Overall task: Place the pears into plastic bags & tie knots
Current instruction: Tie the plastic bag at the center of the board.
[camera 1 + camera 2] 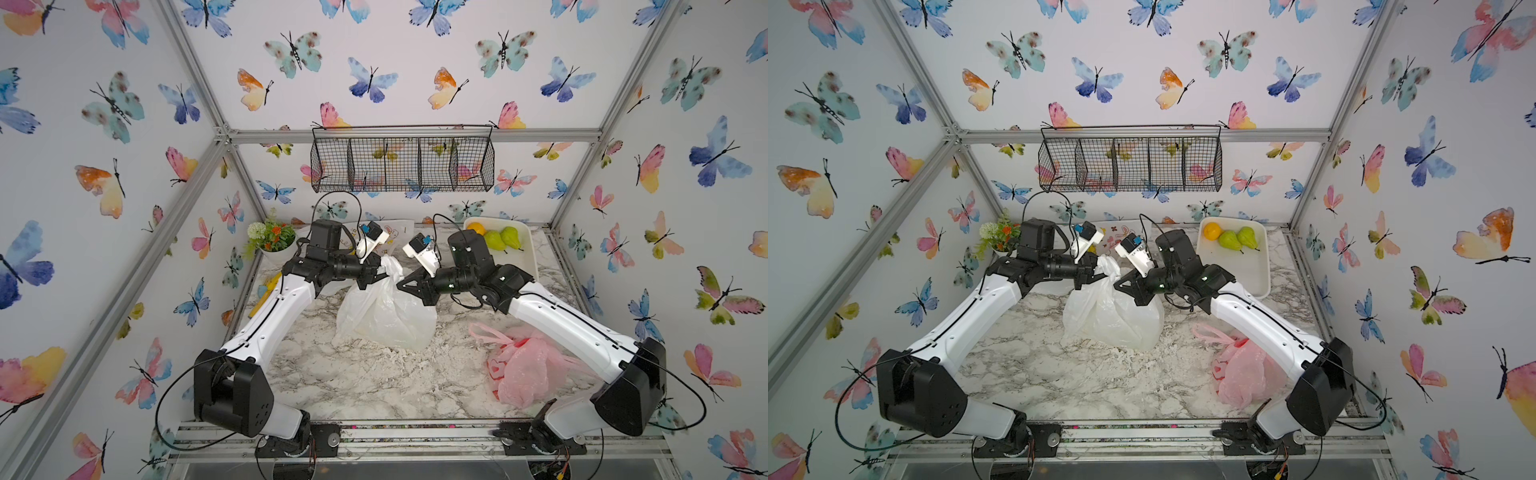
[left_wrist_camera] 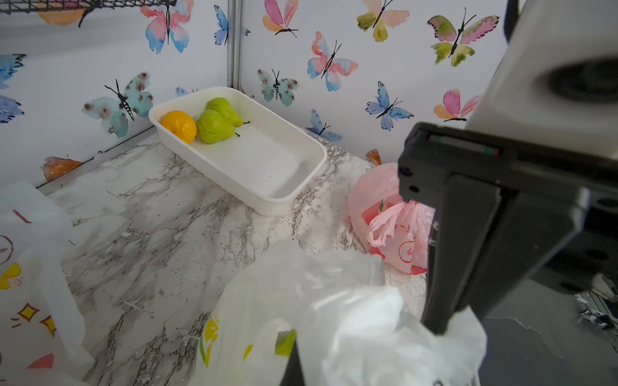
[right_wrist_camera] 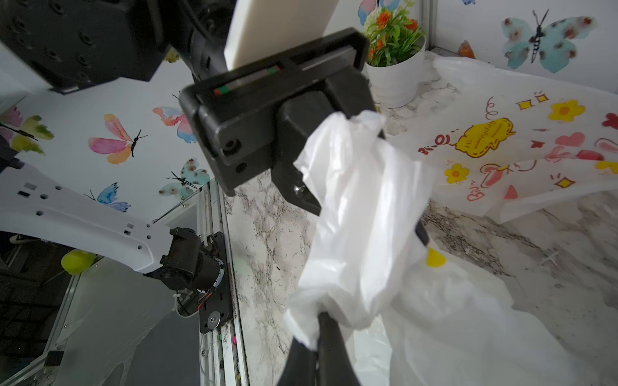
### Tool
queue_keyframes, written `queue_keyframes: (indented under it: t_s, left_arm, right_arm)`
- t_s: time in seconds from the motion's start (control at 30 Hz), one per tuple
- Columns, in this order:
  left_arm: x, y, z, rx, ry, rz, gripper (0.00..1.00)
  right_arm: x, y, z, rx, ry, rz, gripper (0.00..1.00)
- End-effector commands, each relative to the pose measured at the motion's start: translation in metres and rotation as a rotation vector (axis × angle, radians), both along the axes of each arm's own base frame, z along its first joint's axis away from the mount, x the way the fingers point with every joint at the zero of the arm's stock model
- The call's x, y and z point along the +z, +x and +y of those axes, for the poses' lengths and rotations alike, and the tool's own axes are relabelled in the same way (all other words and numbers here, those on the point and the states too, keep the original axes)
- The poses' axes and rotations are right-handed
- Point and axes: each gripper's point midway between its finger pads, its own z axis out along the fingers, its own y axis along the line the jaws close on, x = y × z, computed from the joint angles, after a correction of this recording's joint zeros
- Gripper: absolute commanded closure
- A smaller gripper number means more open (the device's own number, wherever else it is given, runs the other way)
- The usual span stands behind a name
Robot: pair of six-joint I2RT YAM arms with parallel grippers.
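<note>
Nearest to my base, on the right side of the marble table (image 1: 374, 386), lies the pink bag (image 1: 523, 370). It is bulged, and its handle strips are bunched at the top with one loop sticking out. In the left wrist view this looks like a knot (image 2: 394, 217), but I cannot be sure.

In the middle of the table stands the lemon-print bag (image 1: 382, 320), white and translucent. Its body rests on the marble and its top is pulled upward. My left gripper (image 1: 380, 270) is clamped on a bunched handle strip at the top of this bag; the right wrist view shows the plastic pinched between the closed jaws. My right gripper (image 1: 401, 284) comes from the opposite side, just beside the left one, and its jaws are together on another gathered part of the same bag's top. A green patch shows through the plastic, and I cannot tell if it is a pear or print.

Further back on the right is a white tray (image 1: 1246, 270). At its far end it holds two green pears (image 1: 494, 240) close together and an orange (image 1: 476, 228) just beside them. Behind my grippers the doodle bag (image 3: 501, 143) lies flat on the table. In the far left corner stands a flower pot (image 1: 270, 239). On the back wall above hangs a black wire basket (image 1: 401, 164).
</note>
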Motion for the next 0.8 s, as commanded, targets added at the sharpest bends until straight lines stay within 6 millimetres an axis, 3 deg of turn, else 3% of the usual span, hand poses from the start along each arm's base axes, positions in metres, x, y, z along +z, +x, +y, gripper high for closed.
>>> queue_keyframes:
  t_s: [0.0,0.1,0.17,0.3,0.5,0.67,0.77]
  left_arm:
    - [0.025,0.023,0.012,0.073,-0.027,-0.099,1.00]
    - [0.019,0.016,0.011,0.048,-0.026,-0.087,1.00]
    - [0.013,0.012,0.011,0.029,-0.021,-0.075,0.95]
    - [0.001,0.001,0.012,-0.014,0.002,-0.056,0.81]
    - [-0.016,-0.011,0.032,-0.002,0.031,-0.059,0.55]
    - [-0.016,-0.010,0.044,0.020,0.042,-0.060,0.42]
    - [-0.032,-0.005,0.048,0.056,0.099,-0.046,0.37]
  right_arm:
    - [-0.074,-0.026,-0.002,0.046,-0.175,0.176,0.97]
    - [-0.088,0.001,-0.003,-0.053,-0.205,0.092,0.97]
    - [-0.075,0.016,0.004,-0.090,-0.125,0.011,0.97]
    - [-0.052,0.024,0.016,-0.078,-0.028,-0.018,0.97]
    - [-0.057,0.033,0.015,-0.086,-0.023,0.022,0.97]
    - [-0.051,0.038,0.014,-0.090,0.019,0.050,0.97]
    - [-0.049,0.037,0.016,-0.078,0.032,0.064,0.97]
